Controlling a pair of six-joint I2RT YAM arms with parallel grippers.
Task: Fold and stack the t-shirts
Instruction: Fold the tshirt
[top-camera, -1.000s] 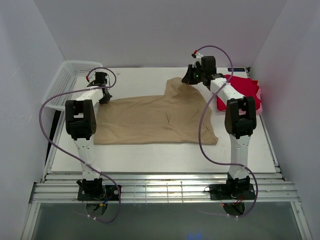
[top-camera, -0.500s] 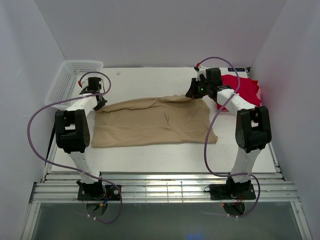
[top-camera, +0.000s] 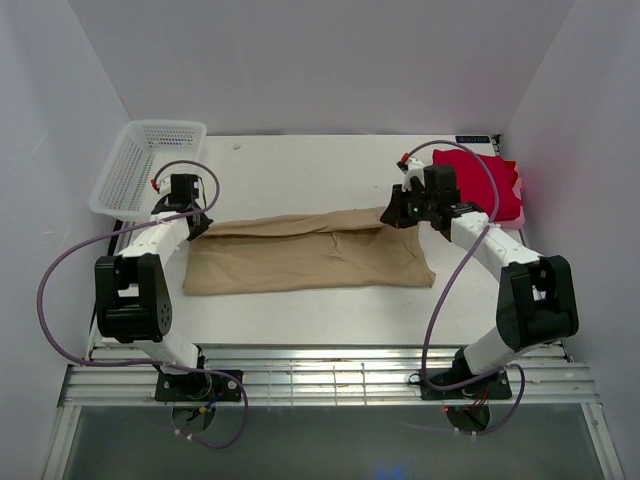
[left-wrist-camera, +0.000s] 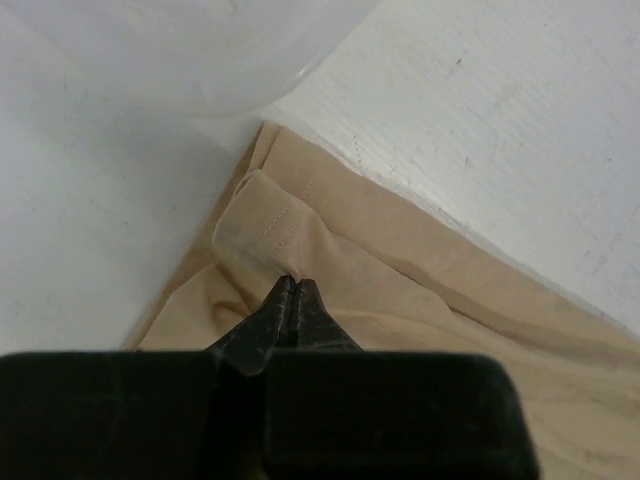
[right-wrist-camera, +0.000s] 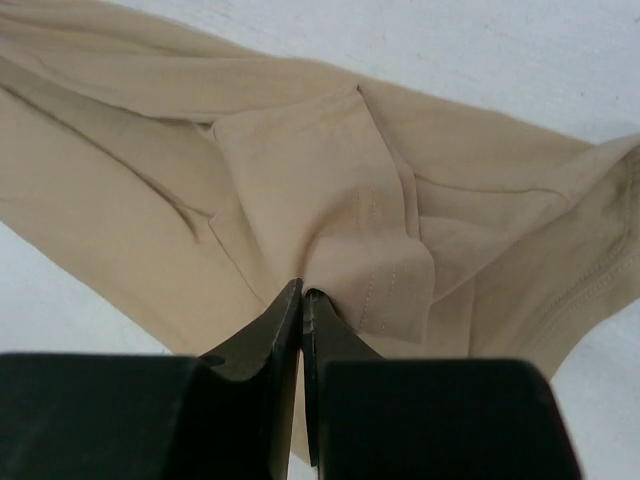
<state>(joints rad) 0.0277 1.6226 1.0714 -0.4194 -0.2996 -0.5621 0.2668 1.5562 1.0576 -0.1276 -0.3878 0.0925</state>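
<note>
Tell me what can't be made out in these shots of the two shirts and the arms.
Red t-shirt: top view, the right arm and cable cross it; fold state unclear.
Tan t-shirt: wrist views, black gripper housing blocks its near part.
Left gripper: top view, fingertips hidden under the wrist.

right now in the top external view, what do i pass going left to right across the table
white plastic mesh basket → left gripper, pinching the shirt's left corner → plain tan-beige cloth t-shirt → right gripper, pinching its right corner → bright red cloth t-shirt
</note>
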